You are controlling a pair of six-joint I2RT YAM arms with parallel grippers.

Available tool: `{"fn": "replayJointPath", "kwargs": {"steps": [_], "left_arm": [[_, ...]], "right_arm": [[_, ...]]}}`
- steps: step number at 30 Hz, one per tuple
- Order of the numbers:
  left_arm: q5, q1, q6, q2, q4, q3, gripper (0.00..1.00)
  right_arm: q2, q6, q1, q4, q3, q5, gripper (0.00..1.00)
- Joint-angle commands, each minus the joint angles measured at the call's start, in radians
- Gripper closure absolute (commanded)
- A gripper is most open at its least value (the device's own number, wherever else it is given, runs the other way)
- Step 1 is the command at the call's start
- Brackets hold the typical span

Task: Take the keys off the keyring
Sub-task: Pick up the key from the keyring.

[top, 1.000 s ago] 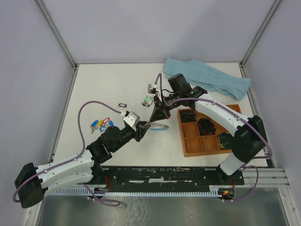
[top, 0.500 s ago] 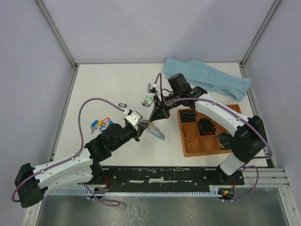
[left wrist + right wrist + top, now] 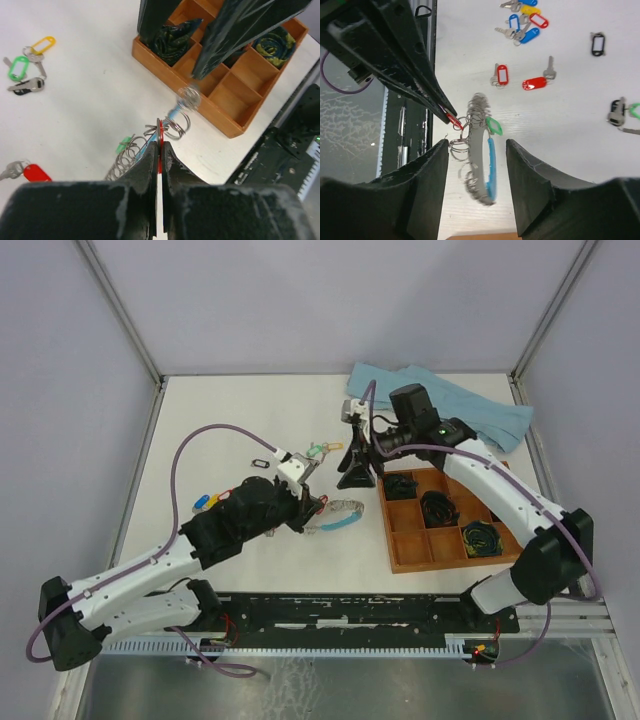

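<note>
Keyring (image 3: 336, 516) hangs in the air over mid-table, just left of the wooden tray (image 3: 390, 540), directly under the right gripper (image 3: 356, 483), whose fingers are spread. Left gripper (image 3: 160, 146) is pinched tight on a red key tag (image 3: 453, 120) at the ring's edge.

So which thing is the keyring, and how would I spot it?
Find the wooden tray on the right side of the white table. Just left of it, at the tips of the left fingers, is the keyring. It is a loop with one thick light-blue side and many small silver rings, unlike the loose keys nearby, which have single coloured tags.
</note>
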State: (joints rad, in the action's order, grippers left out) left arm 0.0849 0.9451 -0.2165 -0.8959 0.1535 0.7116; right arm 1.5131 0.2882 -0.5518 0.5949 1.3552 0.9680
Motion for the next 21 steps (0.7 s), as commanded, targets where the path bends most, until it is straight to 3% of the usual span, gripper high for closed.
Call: {"fn": "replayJointPath", "kwargs": {"steps": [1, 6, 9, 11, 16, 21], "left_arm": [[-0.171, -0.058, -0.158, -0.069, 0.094, 0.15, 0.97], [-0.469, -0.211, -0.314, -0.174, 0.089, 0.205, 0.97], [-0.548, -0.248, -0.45, -0.207, 0.023, 0.197, 0.97], [-0.587, -0.26, -0.538, -0.223, -0.037, 0.185, 0.97], [-0.632, -0.305, -0.861, -0.239, -0.235, 0.111, 0.97], [-0.581, -0.324, -1.163, -0.212, -0.423, -0.012, 0.97]], "right_arm": [[-0.123, 0.139, 0.036, 0.073, 0.007, 0.056, 0.41], [-0.233, 0.351, 0.035, 0.114, -0.09, 0.128, 0.38], [-0.269, 0.661, 0.036, 0.26, -0.111, 0.123, 0.36], [-0.292, 0.76, 0.035, 0.274, -0.135, 0.102, 0.34], [-0.324, 0.784, 0.016, 0.183, -0.199, 0.022, 0.33], [-0.348, 0.676, -0.005, 0.022, -0.251, -0.065, 0.32]]}}
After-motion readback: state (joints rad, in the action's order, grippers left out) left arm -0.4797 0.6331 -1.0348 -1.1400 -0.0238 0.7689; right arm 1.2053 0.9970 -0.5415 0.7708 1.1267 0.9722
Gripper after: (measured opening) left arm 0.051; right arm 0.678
